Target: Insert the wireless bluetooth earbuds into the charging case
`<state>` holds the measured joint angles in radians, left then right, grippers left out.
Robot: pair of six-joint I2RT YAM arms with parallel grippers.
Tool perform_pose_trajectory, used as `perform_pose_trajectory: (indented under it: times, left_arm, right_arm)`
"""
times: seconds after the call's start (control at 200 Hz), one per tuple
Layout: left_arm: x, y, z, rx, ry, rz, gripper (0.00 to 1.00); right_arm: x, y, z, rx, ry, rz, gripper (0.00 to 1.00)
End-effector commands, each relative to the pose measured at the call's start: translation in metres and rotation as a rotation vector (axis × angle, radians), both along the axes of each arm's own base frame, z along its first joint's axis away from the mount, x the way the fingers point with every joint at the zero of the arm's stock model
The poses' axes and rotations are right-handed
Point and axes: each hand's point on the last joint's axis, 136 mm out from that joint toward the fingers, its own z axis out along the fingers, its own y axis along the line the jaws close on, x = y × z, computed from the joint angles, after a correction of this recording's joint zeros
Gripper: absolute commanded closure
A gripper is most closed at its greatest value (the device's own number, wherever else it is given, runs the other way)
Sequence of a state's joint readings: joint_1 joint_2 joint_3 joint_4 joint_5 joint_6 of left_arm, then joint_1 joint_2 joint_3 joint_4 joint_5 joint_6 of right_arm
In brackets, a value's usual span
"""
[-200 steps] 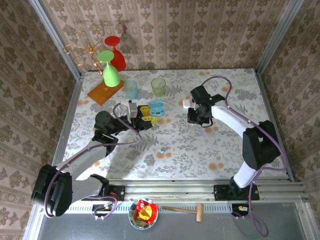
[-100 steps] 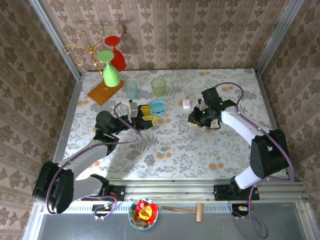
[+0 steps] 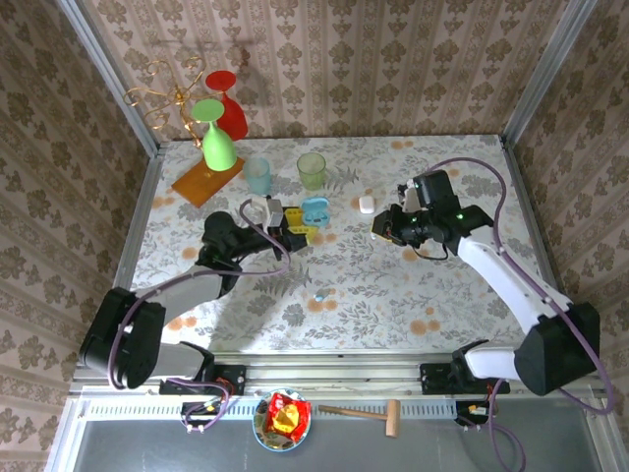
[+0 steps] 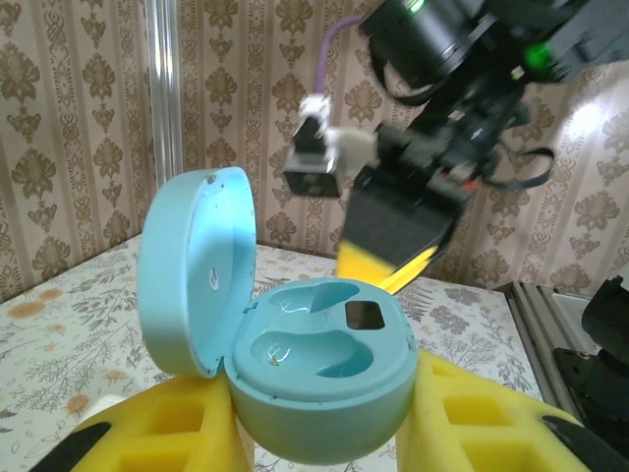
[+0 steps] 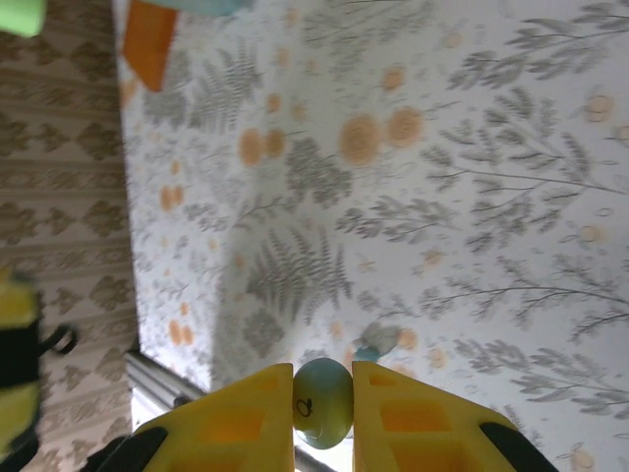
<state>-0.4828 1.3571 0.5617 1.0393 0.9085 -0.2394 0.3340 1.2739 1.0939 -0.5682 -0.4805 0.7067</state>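
Note:
My left gripper is shut on the light-blue charging case, gripping its base. In the left wrist view the case sits between the yellow fingers with its lid hinged open to the left and both wells empty. My right gripper hangs to the right of the case and points toward it. It is shut on a pale-blue earbud. A second earbud lies on the table in the middle, also seen as a small bud past the right fingers.
A small white case lies behind the right gripper. At the back stand a green cup and a blue cup; an upturned green glass and a red glass hang from a gold rack above an orange board.
The right arm has swung its wrist out to the right and turned the gripper to point left at the case. The left gripper has shifted slightly right with the case.

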Motion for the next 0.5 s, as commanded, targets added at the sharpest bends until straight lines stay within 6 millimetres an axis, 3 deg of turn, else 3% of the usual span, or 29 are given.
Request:
perform_pose_trajectory:
  times: [0.0, 0.225, 0.345, 0.495]
  left_arm:
    - [0.001, -0.001, 0.027, -0.059, -0.085, -0.022, 0.73]
    - [-0.002, -0.005, 0.022, -0.051, -0.087, -0.056, 0.74]
    - [-0.007, -0.005, 0.023, -0.052, -0.094, -0.079, 0.74]
    - [-0.018, -0.005, 0.029, -0.051, -0.1, -0.112, 0.75]
  right_arm:
    - [-0.02, 0.022, 0.047, 0.061, -0.094, 0.117, 0.83]
    - [-0.039, 0.062, 0.101, 0.091, -0.247, 0.288, 0.83]
    - [-0.043, 0.082, 0.115, 0.077, -0.316, 0.363, 0.83]
    - [-0.041, 0.091, 0.122, 0.043, -0.352, 0.413, 0.83]
